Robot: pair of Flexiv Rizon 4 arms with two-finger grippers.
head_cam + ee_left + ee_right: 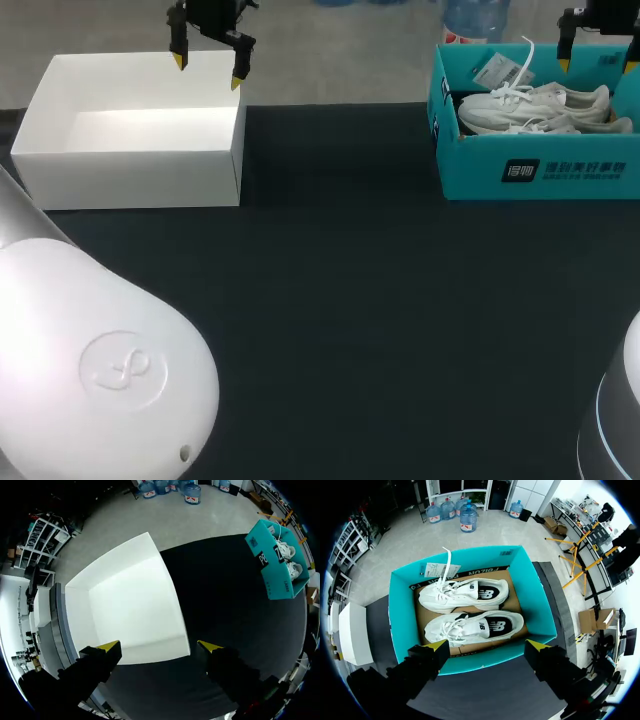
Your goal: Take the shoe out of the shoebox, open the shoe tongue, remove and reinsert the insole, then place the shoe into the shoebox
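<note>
Head view, progress: While both white sneakers [535, 108] sit upright in the teal shoebox [540, 170] at the upper right of the frame, the scene fits either a shoe waiting to be lifted out or one set back after the insole work; the pictures do not settle which.
Head view, tools: The left gripper [208, 67] hangs over the white box [130, 150] at the upper left, fingers spread, nothing between them. The right gripper [598, 50] hangs over the shoebox at the upper right edge, also spread and holding nothing.
Head view, materials: The table [340, 300] has a dark matte top. The white box is plain, smooth card with crisp straight walls, no lid, nothing seen inside.
Left wrist view, box: The white box [130, 610] lies ahead of the left gripper [159, 647], whose yellow tips stand wide apart. Its floor is bare and glossy-pale. The teal shoebox [277, 565] sits at the upper right, well apart.
Right wrist view, shoes: The two sneakers [470, 610] lie parallel, laces tied, insoles showing dark inside with a pale mark; tongues look closed.
Right wrist view, textures: Mesh-like white uppers, soft rounded soles, a paper tag [439, 570] near the far shoe's toe end. The shoebox [400, 615] is stiff teal card with a brown cardboard floor.
Right wrist view, tool: The right gripper [487, 646] hovers just above the near wall, tips spread.
</note>
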